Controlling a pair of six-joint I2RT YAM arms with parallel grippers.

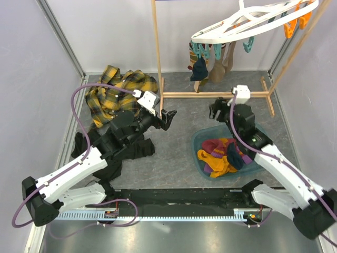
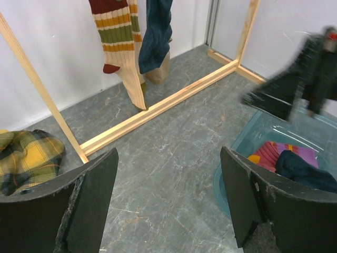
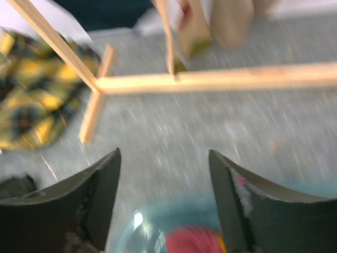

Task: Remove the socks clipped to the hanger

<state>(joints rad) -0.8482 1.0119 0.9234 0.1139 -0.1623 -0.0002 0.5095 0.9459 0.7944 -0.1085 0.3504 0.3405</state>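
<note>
The white oval hanger [image 1: 247, 23] hangs tilted at the top right, with teal and orange clips [image 1: 290, 25]. Several socks still hang from it: a striped one [image 2: 116, 34], a navy one [image 1: 199, 68] and beige ones [image 1: 217, 68]. Loose socks [image 1: 221, 153] lie in the teal basin [image 1: 199, 141]. My left gripper [image 1: 169, 118] is open and empty above the floor, left of the basin. My right gripper [image 1: 216, 109] is open and empty just beyond the basin's far rim, below the hanging socks. The right wrist view is blurred.
A wooden frame stand [image 1: 158, 58] carries the hanger; its base rail [image 1: 213, 95] crosses the floor. A yellow plaid shirt [image 1: 113, 95] and a black garment [image 1: 113, 150] lie at the left. White walls close in the back and sides.
</note>
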